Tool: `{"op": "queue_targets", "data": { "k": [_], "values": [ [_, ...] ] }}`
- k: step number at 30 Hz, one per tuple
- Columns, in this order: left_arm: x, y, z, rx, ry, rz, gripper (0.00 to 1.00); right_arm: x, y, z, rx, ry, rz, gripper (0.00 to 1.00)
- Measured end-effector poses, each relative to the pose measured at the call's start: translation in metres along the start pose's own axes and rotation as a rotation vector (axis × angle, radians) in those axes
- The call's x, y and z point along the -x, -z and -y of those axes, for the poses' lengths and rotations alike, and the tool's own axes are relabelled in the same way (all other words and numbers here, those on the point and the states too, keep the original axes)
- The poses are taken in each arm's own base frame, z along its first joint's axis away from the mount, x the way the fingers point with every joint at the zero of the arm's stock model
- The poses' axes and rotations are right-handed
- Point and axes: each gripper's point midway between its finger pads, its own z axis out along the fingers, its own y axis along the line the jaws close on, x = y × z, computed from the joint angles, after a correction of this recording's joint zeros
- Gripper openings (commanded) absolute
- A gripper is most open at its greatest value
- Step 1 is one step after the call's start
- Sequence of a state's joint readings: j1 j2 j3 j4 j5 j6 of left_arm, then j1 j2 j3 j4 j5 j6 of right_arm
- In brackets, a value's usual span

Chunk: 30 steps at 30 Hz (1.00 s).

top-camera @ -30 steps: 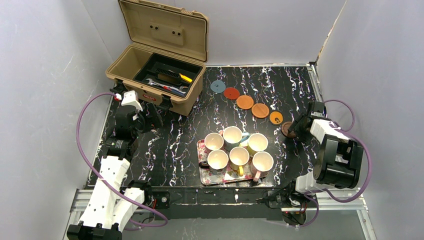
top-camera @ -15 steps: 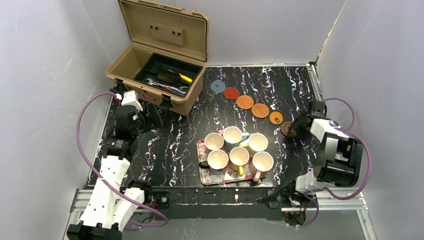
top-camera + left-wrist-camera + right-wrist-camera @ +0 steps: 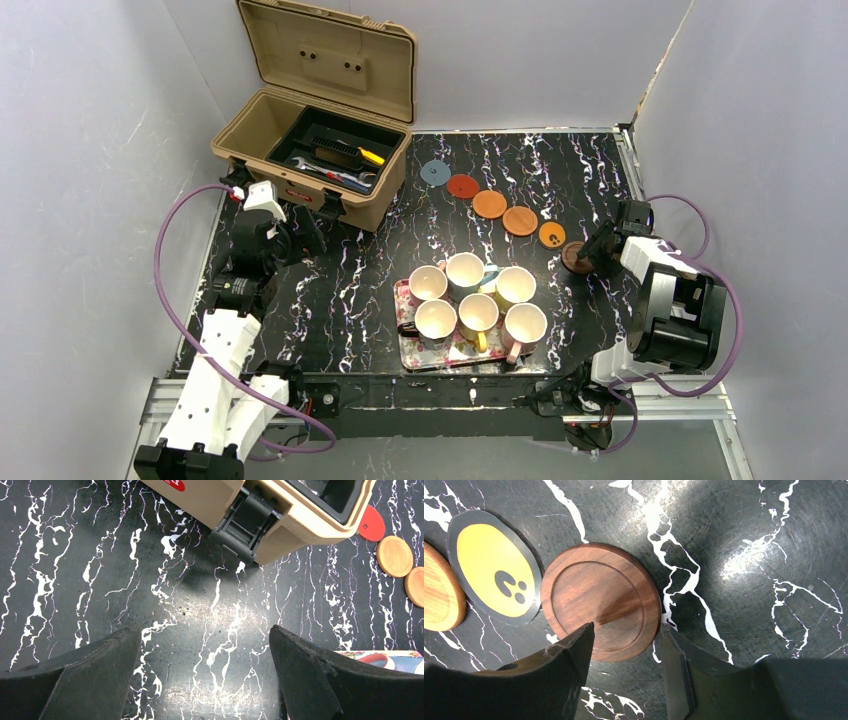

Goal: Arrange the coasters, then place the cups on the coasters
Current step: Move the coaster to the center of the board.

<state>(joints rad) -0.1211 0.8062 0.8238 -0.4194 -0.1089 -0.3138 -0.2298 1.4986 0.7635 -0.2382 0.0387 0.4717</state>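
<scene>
From above, your right pincer (image 3: pixel 592 252) sits at the brown coaster (image 3: pixel 572 258), at the near end of the row of coasters (image 3: pixel 490 204). The cups (image 3: pixel 478 312) stand on the tray (image 3: pixel 404 300).

Left wrist view: your left pincer (image 3: pixel 205 635) is wide open over the worktop (image 3: pixel 200 595), holding nothing.

Right wrist view: the jaws are part open astride the brown coaster's near edge. It lies flat, just beside the yellow coaster (image 3: pixel 489 570).
</scene>
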Motion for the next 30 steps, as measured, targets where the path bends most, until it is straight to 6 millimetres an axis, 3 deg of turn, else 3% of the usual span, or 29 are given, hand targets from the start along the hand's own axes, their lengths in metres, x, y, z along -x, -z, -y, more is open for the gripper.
{"op": "queue_targets", "data": {
  "k": [9, 17, 23, 30],
  "values": [
    [-0.001, -0.001, 0.001, -0.005, -0.004, -0.004, 0.98, -0.001, 0.004, 0.002, -0.012, -0.007, -0.003, 0.71],
    [-0.001, 0.0, 0.012, -0.071, -0.018, -0.009, 0.98, 0.009, 0.04, 0.001, -0.011, 0.017, 0.048, 0.77],
    [-0.002, 0.003, 0.034, -0.189, -0.032, -0.02, 0.94, 0.019, 0.069, -0.022, 0.112, 0.091, 0.078, 0.8],
    [-0.031, 0.014, 0.088, -0.425, -0.091, -0.108, 0.89, -0.007, 0.096, -0.048, 0.275, 0.18, 0.018, 0.79]
  ]
}}
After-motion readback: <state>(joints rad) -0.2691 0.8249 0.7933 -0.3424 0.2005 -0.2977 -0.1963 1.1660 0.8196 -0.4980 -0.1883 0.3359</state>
